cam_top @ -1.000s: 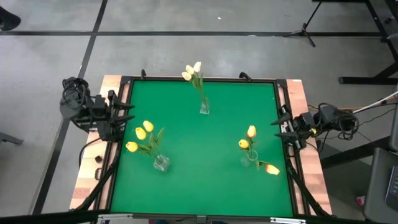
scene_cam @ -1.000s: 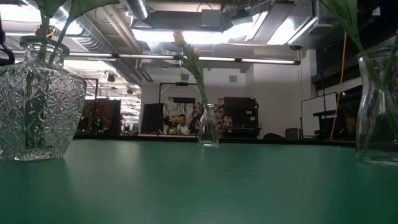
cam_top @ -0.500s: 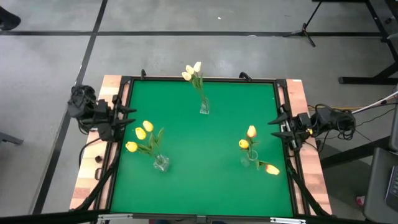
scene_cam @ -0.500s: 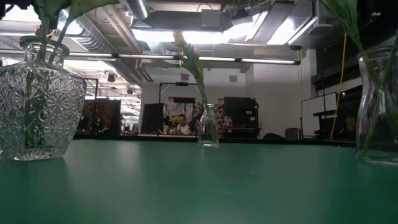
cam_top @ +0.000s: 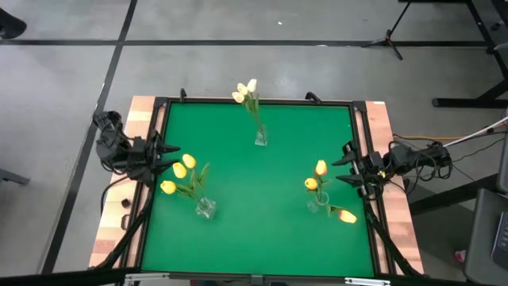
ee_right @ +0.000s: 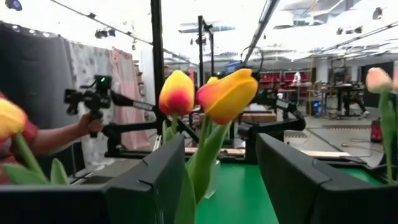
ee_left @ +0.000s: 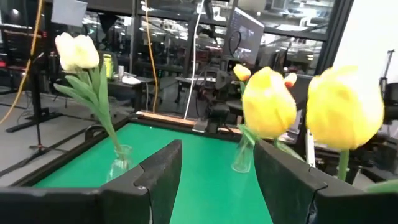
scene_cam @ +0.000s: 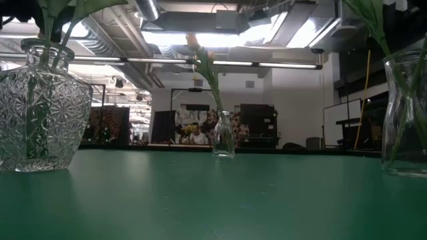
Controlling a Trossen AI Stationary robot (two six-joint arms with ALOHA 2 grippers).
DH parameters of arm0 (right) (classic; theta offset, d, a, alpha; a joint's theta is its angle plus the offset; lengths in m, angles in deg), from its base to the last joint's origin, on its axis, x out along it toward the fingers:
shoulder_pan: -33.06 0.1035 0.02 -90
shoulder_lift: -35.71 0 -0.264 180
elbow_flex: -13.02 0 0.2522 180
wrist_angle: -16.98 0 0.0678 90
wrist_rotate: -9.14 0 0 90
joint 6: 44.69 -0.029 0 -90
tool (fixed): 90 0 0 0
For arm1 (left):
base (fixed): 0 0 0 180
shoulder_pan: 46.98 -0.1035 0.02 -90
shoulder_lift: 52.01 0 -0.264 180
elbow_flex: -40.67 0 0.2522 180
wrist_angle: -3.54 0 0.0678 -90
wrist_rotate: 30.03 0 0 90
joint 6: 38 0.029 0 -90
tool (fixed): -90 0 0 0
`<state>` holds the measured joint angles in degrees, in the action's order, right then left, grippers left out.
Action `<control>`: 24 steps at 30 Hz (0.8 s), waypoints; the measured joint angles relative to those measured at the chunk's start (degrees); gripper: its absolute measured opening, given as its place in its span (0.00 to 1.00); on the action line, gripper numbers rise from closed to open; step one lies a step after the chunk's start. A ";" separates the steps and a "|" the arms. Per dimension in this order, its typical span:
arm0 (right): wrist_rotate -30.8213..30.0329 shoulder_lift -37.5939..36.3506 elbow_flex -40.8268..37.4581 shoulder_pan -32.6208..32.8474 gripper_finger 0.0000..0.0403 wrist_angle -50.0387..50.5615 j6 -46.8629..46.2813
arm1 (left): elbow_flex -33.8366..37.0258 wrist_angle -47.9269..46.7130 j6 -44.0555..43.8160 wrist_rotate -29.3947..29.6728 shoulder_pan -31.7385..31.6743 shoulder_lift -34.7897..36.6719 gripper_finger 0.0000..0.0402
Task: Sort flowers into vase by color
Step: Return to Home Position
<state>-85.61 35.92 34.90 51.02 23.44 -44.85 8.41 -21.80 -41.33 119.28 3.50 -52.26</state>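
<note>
Gaping empty: left claw (cam_top: 170,151) beside yellow flowers (cam_top: 181,169); right claw (cam_top: 344,164) beside red-yellow flowers (cam_top: 321,168).

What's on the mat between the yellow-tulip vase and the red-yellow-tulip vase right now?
Nothing: in the high view the green mat is bare between the yellow-tulip vase and the red-yellow-tulip vase. The white-tulip vase stands farther back, off that line.

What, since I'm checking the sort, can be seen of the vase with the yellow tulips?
The vase is clear cut glass with a diamond pattern: broad body, narrow neck, flared rim. It stands upright on the green table, in its near left part. Three yellow tulips stand in its neck, leaning to the left. Only they and the table touch it.
</note>
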 joint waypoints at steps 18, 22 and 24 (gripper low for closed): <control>-0.45 -0.02 -7.31 0.00 0.50 -9.35 -1.08 | 15.11 19.06 -0.43 -16.12 0.00 0.02 0.49; 1.49 0.00 -7.36 0.00 0.50 -9.37 -2.32 | 16.85 23.57 2.67 -26.82 0.00 0.02 0.49; 3.52 -0.07 -7.38 0.00 0.50 -9.86 -2.38 | 17.52 25.36 4.00 -29.25 0.01 0.02 0.49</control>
<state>-82.10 35.85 27.51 51.02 13.58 -47.23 25.93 3.56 -37.33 90.04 3.51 -52.24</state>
